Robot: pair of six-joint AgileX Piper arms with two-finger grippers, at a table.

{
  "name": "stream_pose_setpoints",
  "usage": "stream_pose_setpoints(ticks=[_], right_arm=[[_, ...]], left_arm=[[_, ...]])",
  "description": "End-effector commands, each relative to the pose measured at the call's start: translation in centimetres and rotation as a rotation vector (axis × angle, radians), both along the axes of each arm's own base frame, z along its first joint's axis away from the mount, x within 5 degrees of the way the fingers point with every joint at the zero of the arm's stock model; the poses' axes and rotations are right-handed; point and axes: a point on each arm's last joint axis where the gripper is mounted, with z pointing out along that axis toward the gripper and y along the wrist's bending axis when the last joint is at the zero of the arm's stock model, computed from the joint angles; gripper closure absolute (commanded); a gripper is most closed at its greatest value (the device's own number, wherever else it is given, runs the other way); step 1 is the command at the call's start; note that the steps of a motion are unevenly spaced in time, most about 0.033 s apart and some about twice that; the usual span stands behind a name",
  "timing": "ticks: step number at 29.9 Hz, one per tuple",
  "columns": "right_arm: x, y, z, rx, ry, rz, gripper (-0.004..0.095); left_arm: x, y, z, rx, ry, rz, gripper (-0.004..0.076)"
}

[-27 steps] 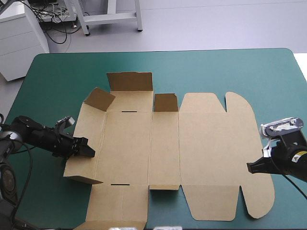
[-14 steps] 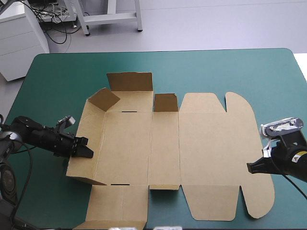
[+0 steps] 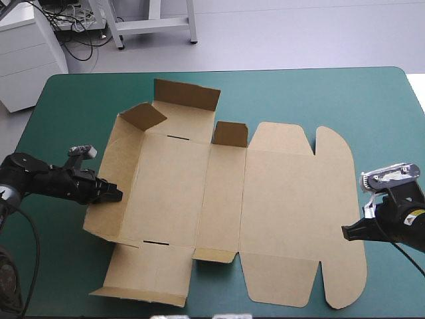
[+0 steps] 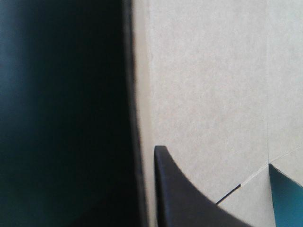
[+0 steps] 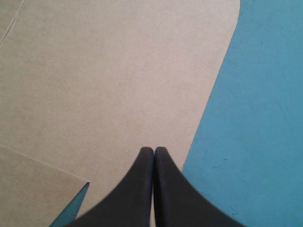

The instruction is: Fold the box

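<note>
The brown box lies mid-table on the teal-green cover, mostly flat, with its left wall and far flaps raised. The left wrist view shows the left gripper pinching that wall, one black finger on its inner face. The right gripper, fingers pressed together, sits at the rounded lid edge.

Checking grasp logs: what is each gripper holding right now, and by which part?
The left gripper pinches the box by its raised left wall; the right gripper, shut, holds nothing.
</note>
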Motion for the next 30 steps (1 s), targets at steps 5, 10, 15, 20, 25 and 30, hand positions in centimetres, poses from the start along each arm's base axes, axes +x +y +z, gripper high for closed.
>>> stream_pose_setpoints(ticks=[5, 10, 15, 20, 25, 30], right_arm=[[0.2, 0.0, 1.1, 0.004, -0.086, -0.004, 0.0931], [0.4, 0.0, 1.3, 0.005, -0.111, -0.009, 0.0931], [0.4, 0.0, 1.3, 0.007, -0.115, -0.011, 0.0931], [0.6, -0.1, 1.5, 0.011, -0.146, -0.019, 0.0931], [0.6, -0.1, 1.7, 0.024, -0.163, -0.043, 0.0931], [-0.1, -0.2, 2.1, 0.020, -0.196, -0.044, 0.0931]], left_arm=[[-0.4, -1.9, 10.7, 0.128, -0.334, -0.109, 0.0756], [-0.2, -4.8, 15.6, 0.317, -0.475, -0.194, 0.0756], [0.3, -8.4, 18.7, 0.407, -0.713, -0.212, 0.0756], [0.7, -12.3, 19.1, 0.508, -0.899, -0.313, 0.0756], [1.2, -16.4, 17.8, 0.677, -0.999, -0.489, 0.0756], [1.8, -19.4, 16.9, 0.789, -1.095, -0.550, 0.0756]])
